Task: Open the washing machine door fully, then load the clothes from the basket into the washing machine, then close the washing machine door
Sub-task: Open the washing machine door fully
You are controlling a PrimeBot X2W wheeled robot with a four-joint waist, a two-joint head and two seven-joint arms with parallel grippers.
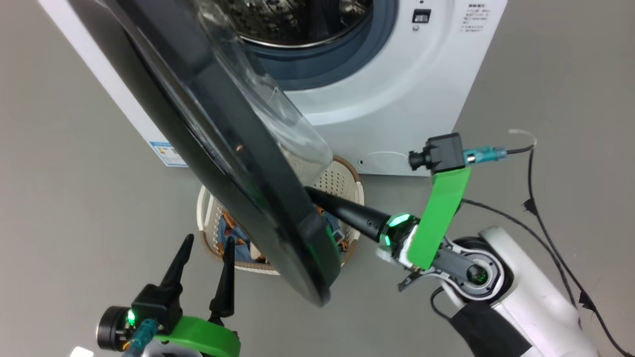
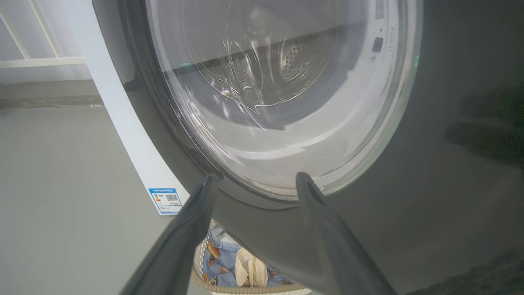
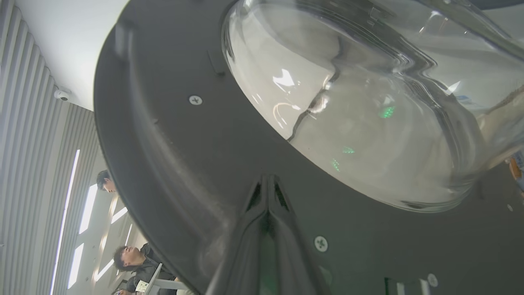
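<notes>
The washing machine (image 1: 397, 89) stands at the top, its steel drum (image 1: 297, 20) showing. The washing machine door (image 1: 238, 188) hangs partly open, its black rim slanting across the basket (image 1: 342, 178). Light blue clothes (image 1: 238, 238) with bear prints lie in the basket. My right gripper (image 1: 311, 194) is shut, empty, its tips against the door's inner black face (image 3: 184, 164) just below the glass bowl (image 3: 368, 102). My left gripper (image 1: 208, 243) stands open at the lower left, outside the door, nothing between its fingers. In the left wrist view it (image 2: 257, 180) faces the door's glass (image 2: 278, 102), above the basket (image 2: 245, 288) and clothes (image 2: 221, 266).
Grey floor surrounds the machine. Black cables (image 1: 545, 213) trail on the floor at the right beside my right arm. A blue label (image 2: 166, 200) marks the machine's lower corner. Two people (image 3: 135, 262) appear past the door's edge in the right wrist view.
</notes>
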